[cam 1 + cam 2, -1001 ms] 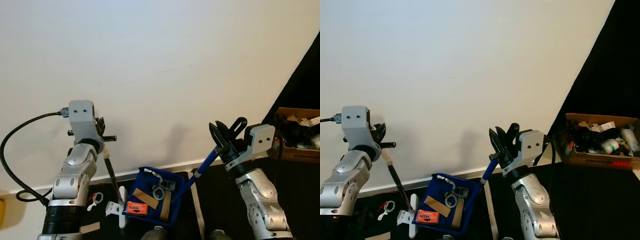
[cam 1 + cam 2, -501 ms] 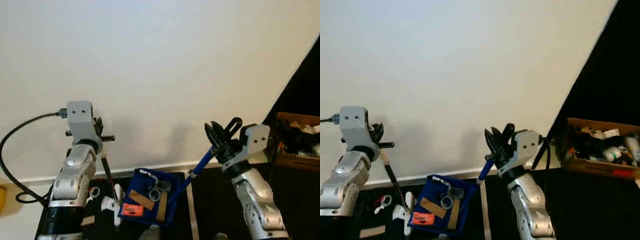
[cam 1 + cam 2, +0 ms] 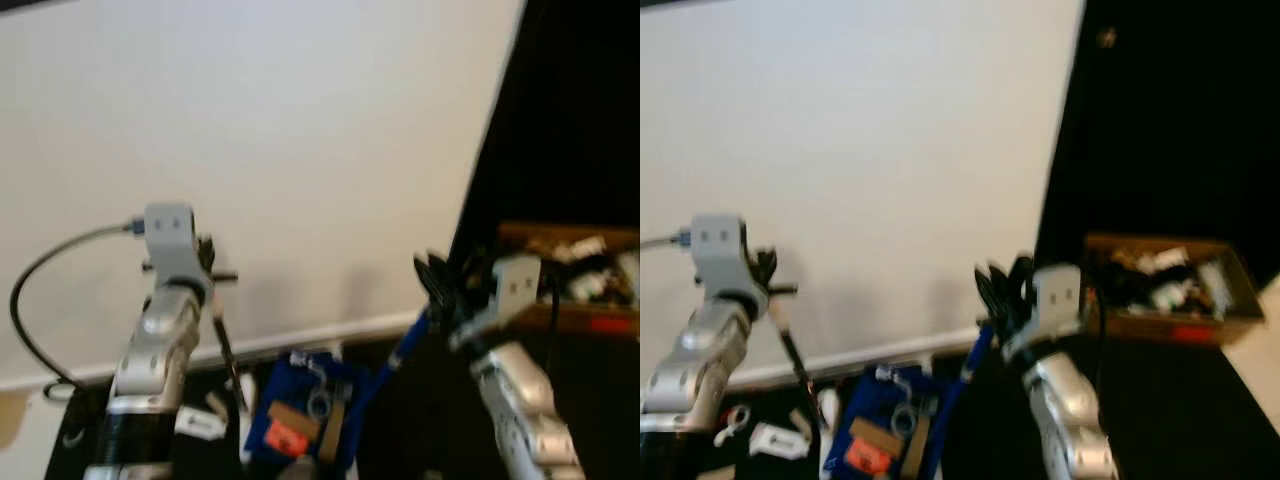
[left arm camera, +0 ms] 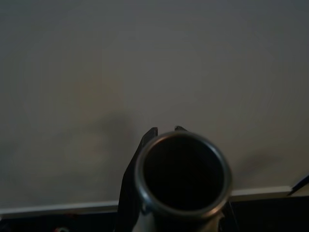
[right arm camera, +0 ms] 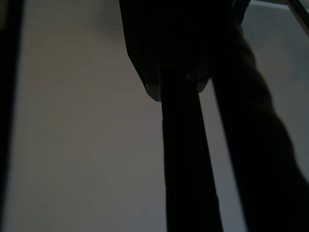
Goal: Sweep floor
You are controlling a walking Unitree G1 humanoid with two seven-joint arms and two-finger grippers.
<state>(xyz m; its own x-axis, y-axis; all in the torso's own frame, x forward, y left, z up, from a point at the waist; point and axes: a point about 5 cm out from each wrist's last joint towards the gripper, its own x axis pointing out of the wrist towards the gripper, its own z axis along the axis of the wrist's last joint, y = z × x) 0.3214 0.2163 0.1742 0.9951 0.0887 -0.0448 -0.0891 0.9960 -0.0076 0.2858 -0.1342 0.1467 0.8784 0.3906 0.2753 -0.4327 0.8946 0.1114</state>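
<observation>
The blue dustpan lies on the dark floor just in front of the robot, and it is my landmark here. It holds debris already: an orange label, a brown strip and a small ring, so I judge that part of the sweeping is done. From the dustpan a blue handle rises to its right, and the right gripper is closed around the top of this handle, probably to keep the pan steady and tilted for collecting. To the left of the dustpan a thin dark broom stick comes down; the left gripper pinches its upper end, where the wrist view looks into the hollow tube end. Some white pieces stay on the floor left of the pan. Behind the dustpan is the white wall, and far to its right a cardboard box of mixed things. The pictures are blurred, the broom head is cut off, and the right wrist view is too dark to read.
</observation>
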